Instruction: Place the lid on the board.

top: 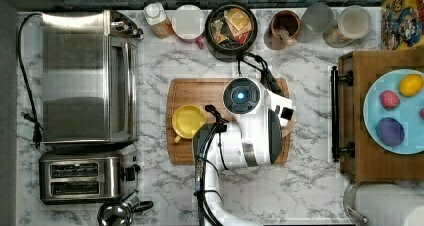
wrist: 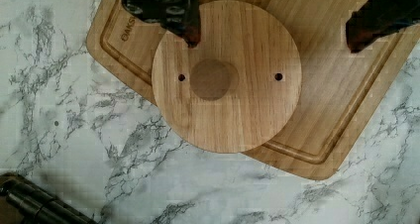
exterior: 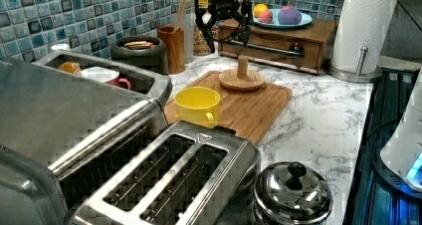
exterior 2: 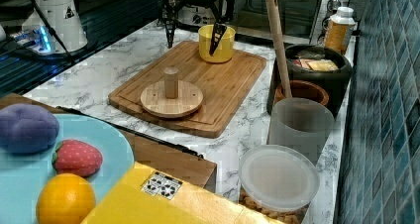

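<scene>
The lid (wrist: 226, 76) is a round wooden disc with an upright knob. It lies flat on one corner of the bamboo board (wrist: 322, 110), its rim slightly past the board's edge over the marble. In the left view the lid (exterior: 242, 79) sits at the board's (exterior: 254, 110) far end, and in the right view the lid (exterior 2: 171, 99) is on the board's (exterior 2: 228, 85) near corner. My gripper (wrist: 272, 40) hangs open above the lid (top: 289, 128), fingers well apart, holding nothing. The same gripper (exterior: 229, 36) (exterior 2: 192, 40) is clear of the knob.
A yellow cup (top: 188, 121) stands on the board's (top: 200, 93) other end. A toaster oven (top: 85, 76) and toaster (top: 80, 176) fill the top view's left. A wooden drawer box with a blue plate (top: 380, 126) on top sits at the top view's right. Jars line the tiled back wall.
</scene>
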Controlling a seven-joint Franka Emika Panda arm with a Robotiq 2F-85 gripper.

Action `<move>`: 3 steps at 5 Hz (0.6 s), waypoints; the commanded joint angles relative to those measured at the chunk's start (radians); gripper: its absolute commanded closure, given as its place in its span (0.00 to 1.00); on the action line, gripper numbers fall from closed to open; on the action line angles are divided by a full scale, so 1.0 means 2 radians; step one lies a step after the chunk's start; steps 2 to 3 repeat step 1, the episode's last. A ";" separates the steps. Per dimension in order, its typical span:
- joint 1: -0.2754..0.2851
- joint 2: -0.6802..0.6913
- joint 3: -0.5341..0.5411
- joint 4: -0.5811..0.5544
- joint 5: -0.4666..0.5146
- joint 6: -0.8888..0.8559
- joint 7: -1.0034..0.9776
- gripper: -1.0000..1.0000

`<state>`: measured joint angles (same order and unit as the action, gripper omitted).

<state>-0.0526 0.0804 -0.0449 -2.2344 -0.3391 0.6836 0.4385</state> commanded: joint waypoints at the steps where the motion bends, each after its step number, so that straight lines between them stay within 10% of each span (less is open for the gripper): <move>1: 0.001 -0.015 0.000 0.004 0.006 -0.006 -0.006 0.00; 3: 0.001 -0.015 0.000 0.004 0.006 -0.006 -0.006 0.00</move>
